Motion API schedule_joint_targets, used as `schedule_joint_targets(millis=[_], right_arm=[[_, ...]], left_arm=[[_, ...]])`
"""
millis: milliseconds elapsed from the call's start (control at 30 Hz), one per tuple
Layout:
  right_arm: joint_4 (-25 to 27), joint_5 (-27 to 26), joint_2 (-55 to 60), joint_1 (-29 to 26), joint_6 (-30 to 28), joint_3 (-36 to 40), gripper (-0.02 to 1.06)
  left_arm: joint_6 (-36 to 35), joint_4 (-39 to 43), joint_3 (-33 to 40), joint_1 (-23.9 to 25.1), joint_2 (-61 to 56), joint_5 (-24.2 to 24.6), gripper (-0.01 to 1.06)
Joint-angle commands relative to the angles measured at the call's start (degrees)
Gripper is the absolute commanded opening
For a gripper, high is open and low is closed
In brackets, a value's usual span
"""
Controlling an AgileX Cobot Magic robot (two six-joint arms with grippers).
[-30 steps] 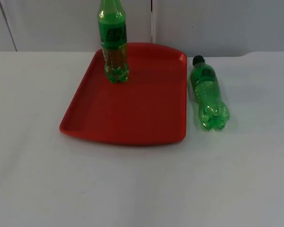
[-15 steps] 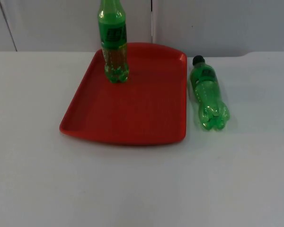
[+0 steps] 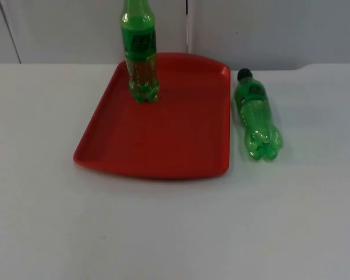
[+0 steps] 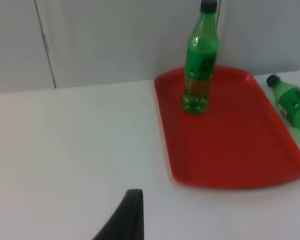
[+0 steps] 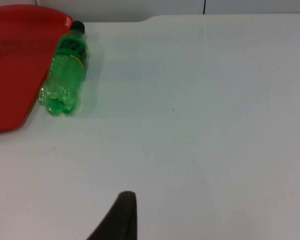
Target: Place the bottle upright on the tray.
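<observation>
Bottle, green with a black cap, lies on its side on the white surface just beside the red tray's right edge at centre right of the top view, cap toward the wall, while a second green bottle already stands upright at the tray's far end. Judged step: reach not yet begun, both arms waiting; one black fingertip of the left tool and one of the right tool shows, so spread or pressed together cannot be told. Next move calls for a grasp across the lying bottle's body, a turn to vertical, and a base-down set on bare tray floor; labels are dark patches, no writing legible.
</observation>
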Motion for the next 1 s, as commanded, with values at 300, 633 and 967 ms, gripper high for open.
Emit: schedule_joint_targets(millis=[300, 633, 967], right_arm=[[0.1, -0.4, -0.2, -0.5, 0.0, 0.4, 1.05], [0.1, -0.4, -0.2, -0.5, 0.0, 0.4, 1.05], [0.1, -0.4, -0.2, -0.5, 0.0, 0.4, 1.05]], left_arm=[[5.7, -3.2, 0.3, -0.3, -7.8, 9.3, 1.05], [8.7, -5.0, 3.4, -0.3, -7.8, 11.3, 1.05], [9.6, -5.2, 4.3, -0.3, -7.8, 12.2, 1.05]])
